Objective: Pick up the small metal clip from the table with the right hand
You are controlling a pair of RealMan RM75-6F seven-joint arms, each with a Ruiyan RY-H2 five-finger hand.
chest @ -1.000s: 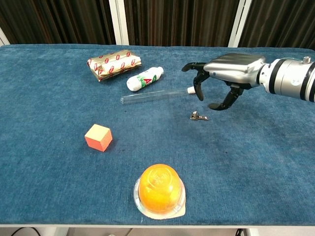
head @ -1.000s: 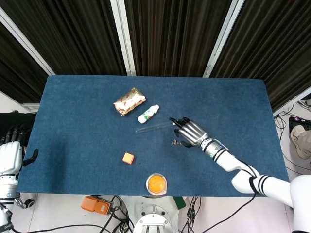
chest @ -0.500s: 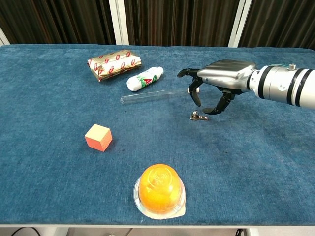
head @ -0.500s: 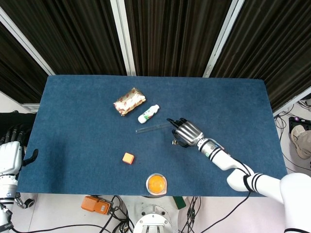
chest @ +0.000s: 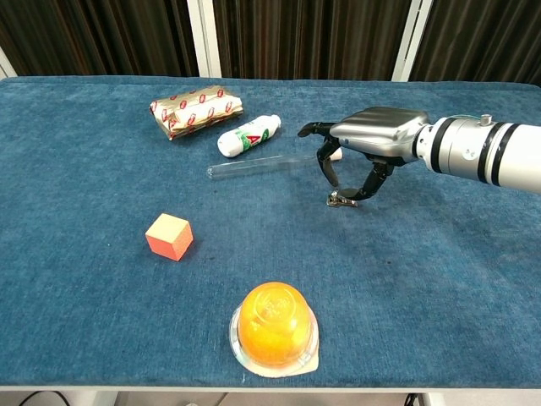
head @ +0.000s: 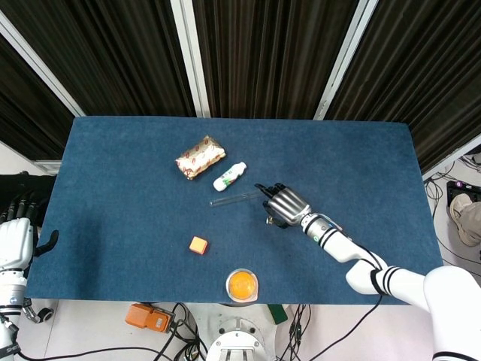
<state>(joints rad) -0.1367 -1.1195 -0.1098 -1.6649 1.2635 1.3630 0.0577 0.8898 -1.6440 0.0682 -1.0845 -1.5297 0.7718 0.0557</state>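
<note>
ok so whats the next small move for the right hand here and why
Probably close the fingers on the small metal clip. In the chest view the right hand sits just above it, fingers apart and curled down on either side, tips near the blue table, while the clip lies flat, not yet gripped.

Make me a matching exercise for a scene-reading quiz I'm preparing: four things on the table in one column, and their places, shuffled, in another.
Things:
1. small metal clip
2. orange cube
3. foil-wrapped packet
4. orange jelly cup

Places:
A. at the near table edge
B. farthest back, beside the white bottle
C. under the fingertips of the right robot hand
D. alone on the left of the cloth

Pairs: 1-C, 2-D, 3-B, 4-A
</note>
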